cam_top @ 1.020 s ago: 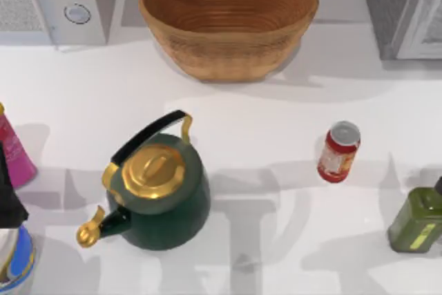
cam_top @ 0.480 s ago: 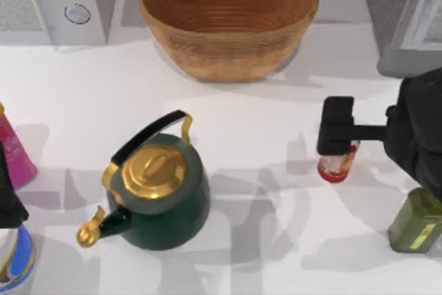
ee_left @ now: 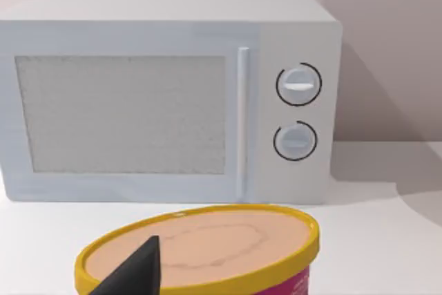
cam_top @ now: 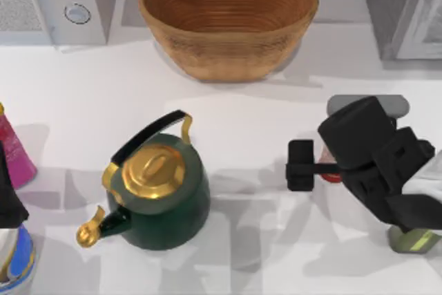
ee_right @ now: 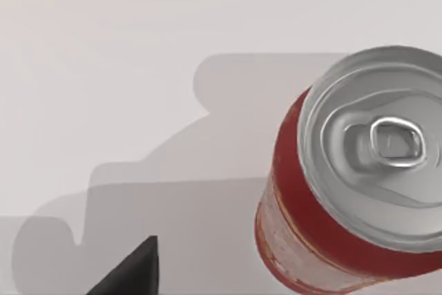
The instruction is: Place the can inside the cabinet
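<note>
Hovering over the right half of the white surface (cam_top: 262,108), the right gripper (cam_top: 324,167) sits above the can (cam_top: 332,177), whose red body peeks out beneath the black wrist. Whether its fingers are apart or together cannot be told. In the right wrist view the can (ee_right: 359,191) stands upright, silver top and pull tab facing the camera. The cabinet (cam_top: 404,8) occupies the far right corner, well apart from the can. A green kettle (cam_top: 162,195) stands left of centre, a wicker basket (cam_top: 228,18) behind it. The left arm is parked at the left edge, facing the microwave (ee_left: 166,94).
</note>
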Robot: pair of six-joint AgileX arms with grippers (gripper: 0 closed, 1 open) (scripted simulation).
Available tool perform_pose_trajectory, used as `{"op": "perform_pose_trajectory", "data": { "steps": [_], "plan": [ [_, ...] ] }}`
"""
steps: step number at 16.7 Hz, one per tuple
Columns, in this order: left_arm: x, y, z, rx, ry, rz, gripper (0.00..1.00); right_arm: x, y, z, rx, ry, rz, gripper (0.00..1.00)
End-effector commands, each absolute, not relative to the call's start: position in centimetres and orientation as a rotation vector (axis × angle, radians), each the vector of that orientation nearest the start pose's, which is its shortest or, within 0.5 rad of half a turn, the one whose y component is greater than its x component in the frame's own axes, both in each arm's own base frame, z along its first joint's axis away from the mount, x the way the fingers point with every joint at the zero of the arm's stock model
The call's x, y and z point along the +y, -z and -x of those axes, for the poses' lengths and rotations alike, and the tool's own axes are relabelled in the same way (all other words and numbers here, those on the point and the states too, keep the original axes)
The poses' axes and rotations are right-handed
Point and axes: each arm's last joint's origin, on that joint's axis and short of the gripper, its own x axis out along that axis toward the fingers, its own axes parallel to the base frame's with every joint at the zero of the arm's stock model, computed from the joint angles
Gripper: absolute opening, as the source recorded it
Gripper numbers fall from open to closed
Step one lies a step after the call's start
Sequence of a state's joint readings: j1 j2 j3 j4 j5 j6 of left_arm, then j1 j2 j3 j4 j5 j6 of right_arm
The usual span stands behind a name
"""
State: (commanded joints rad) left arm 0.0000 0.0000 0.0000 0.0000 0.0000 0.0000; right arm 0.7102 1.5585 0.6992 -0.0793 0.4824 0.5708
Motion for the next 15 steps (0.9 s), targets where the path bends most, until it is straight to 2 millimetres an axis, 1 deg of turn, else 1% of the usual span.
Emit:
{"op": "perform_pose_trajectory", "data": {
  "steps": [5, 8, 11, 13, 15],
  "plan": [
    [-0.1, -16.0, -10.6, 0.0, 0.0, 0.0, 1.0, 17.5, -14.1, -22.5, 0.792, 0.005, -0.007, 1.0],
    [-0.1, -16.0, -10.6, 0.0, 0.0, 0.0, 1.0, 17.4, -13.8, -24.5, 0.788, 0.005, -0.008, 1.0],
    [-0.1, -16.0, -10.6, 0.0, 0.0, 0.0, 1.0, 17.1, -12.3, -26.2, 0.795, 0.009, -0.006, 1.0],
    [-0.1, -16.0, -10.6, 0.0, 0.0, 0.0, 1.0, 17.2, -11.2, -26.7, 0.796, 0.01, -0.005, 1.0],
    [-0.1, -16.0, -10.6, 0.0, 0.0, 0.0, 1.0, 17.4, -10.2, -26.7, 0.794, 0.008, -0.006, 1.0]
  ]
}}
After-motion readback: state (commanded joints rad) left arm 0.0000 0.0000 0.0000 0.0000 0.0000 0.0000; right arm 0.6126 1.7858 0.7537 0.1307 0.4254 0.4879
